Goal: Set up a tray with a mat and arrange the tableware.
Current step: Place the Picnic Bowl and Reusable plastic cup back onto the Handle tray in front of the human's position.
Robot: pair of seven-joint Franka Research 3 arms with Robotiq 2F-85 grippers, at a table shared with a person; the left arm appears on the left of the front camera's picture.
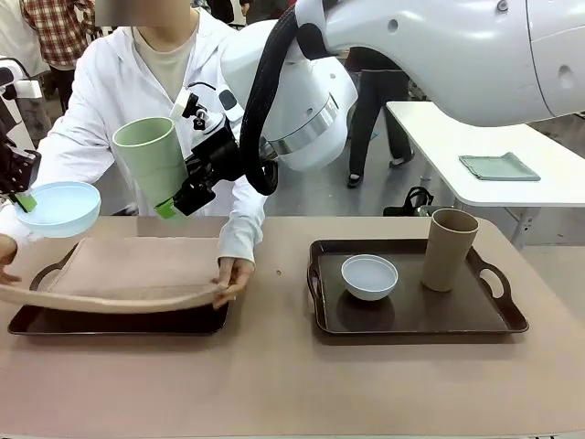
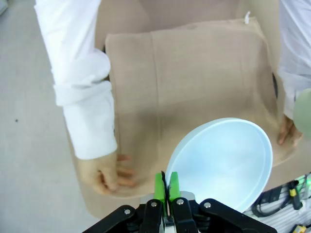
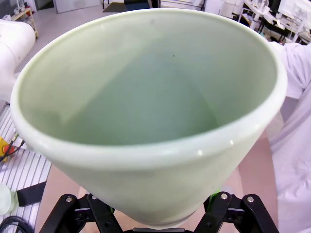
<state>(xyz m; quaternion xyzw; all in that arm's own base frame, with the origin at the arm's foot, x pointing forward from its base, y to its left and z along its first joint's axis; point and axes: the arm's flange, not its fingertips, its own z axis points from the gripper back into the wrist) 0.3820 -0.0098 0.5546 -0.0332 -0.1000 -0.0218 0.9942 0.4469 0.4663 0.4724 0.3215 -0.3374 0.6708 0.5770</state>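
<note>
A tan tabletop (image 1: 274,384) in a busy lab carries two dark brown trays. Over the left tray (image 1: 119,322) a person in a white coat is spreading a beige mat (image 1: 137,265), with both hands holding up its near edge. The cloth sags over the rim and isn't flat yet. That seems to be why both arms hang in the air. The left gripper (image 1: 26,201) pinches the rim of the light blue bowl (image 1: 55,208) between closed pads, high above the table. The right gripper (image 1: 174,206) clasps the base of the pale green tumbler (image 1: 151,160), tilted, above the mat. The right tray (image 1: 457,311) holds the whitish-grey bowl (image 1: 369,276) and the tan tumbler (image 1: 450,249), standing apart. The person's forearms lie across the landing spot, so setting anything down now would likely crowd them.
</note>
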